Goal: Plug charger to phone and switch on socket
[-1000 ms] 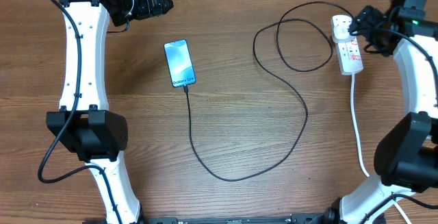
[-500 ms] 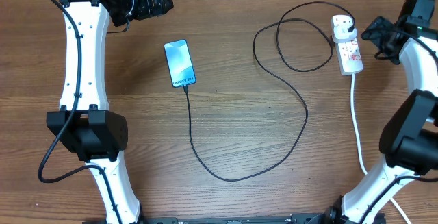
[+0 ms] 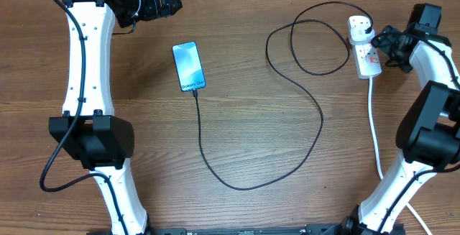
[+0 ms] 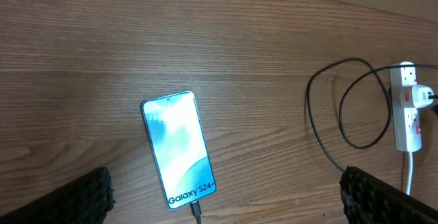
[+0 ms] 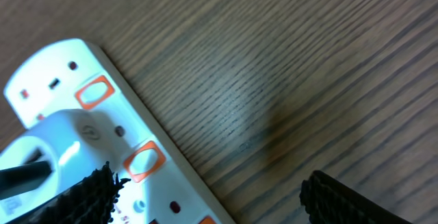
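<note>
Far left, by the far edge of the tabletop (image 3: 273, 213): left claw (image 3: 167, 1), fingers (image 4: 68, 196) wide apart, holding nothing, well clear of phone (image 3: 189, 67). Phone flat on bare wood, screen up, "Galaxy S24+" readable at its near end, open room on every side. Plugged into that near end: tip of cable (image 3: 199, 123). From there a long loose sweep toward the near edge, then rightward and up through a loop to plug (image 3: 359, 25), seated in far end of socket (image 3: 368, 62). Red-orange switches (image 5: 94, 91) along socket; small print there too fine to read. Trailing toward near edge: white cord (image 3: 374, 120). At socket's right side: right claw (image 3: 386, 48), fingers (image 5: 356, 196) apart, gripping nothing; contact with socket impossible to tell.
</note>
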{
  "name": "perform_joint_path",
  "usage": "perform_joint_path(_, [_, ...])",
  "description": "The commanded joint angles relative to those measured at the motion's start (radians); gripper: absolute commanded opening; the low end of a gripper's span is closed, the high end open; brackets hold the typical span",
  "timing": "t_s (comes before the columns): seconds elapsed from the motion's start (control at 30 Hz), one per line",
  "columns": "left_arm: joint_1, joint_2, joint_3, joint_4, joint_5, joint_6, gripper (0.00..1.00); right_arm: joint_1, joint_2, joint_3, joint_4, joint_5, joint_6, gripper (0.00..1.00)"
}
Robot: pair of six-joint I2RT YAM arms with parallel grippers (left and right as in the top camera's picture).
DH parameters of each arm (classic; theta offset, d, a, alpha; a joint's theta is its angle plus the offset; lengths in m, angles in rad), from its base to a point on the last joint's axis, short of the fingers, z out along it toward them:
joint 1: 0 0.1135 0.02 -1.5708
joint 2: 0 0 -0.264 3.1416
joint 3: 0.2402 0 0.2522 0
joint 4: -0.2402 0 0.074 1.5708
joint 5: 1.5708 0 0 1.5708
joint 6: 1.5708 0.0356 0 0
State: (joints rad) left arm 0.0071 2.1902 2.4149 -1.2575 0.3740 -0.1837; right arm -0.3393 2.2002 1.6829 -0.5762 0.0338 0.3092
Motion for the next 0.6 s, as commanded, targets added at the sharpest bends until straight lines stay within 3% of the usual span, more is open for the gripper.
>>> perform_joint_path(0.0, [-0.001,-0.011,0.009,0.001,0.011,0.005,1.0,0.002,0.033,0.018,0.013,0.01,-0.022,0.86])
perform_joint_path(0.57, [-0.001,-0.011,0.009,0.001,0.011,0.005,1.0,0.002,0.052,0.018,0.052,0.01,-0.052,0.86])
